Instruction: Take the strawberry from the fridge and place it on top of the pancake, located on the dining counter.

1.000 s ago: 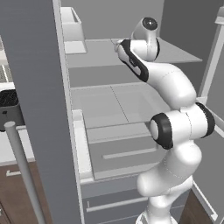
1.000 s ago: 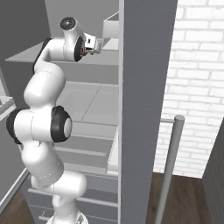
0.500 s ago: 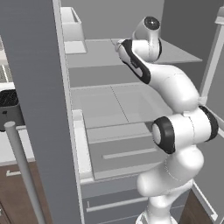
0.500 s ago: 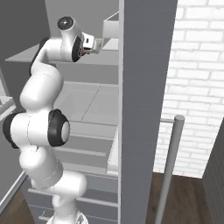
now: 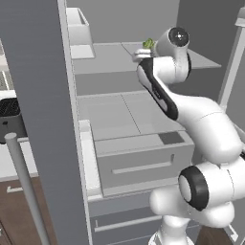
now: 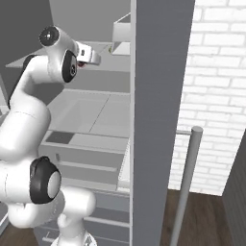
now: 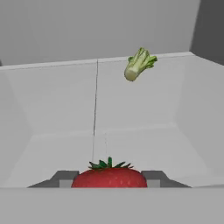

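Observation:
The strawberry (image 7: 109, 177), red with a green leafy cap, sits between my two dark fingertips at the bottom of the hand view. My gripper (image 7: 109, 180) is shut on it, just above the pale top shelf (image 7: 131, 144) of the open fridge (image 5: 105, 60). From the left base the gripper (image 5: 141, 53) reaches over that top shelf; from the right base it (image 6: 91, 56) points toward the fridge's back. The pancake and the dining counter are out of view.
A pale green leafy vegetable (image 7: 139, 63) lies further back on the same shelf (image 5: 149, 44). A white box (image 5: 79, 31) sits on the inside of an open door. The open grey doors (image 5: 43, 95) (image 6: 153, 120) with bar handles (image 5: 26, 186) flank the arm. A drawer (image 5: 139, 162) juts out below.
The jaws have closed from wide apart onto the strawberry. The arm has folded down a good deal; the hand has drawn back toward the front of the top shelf.

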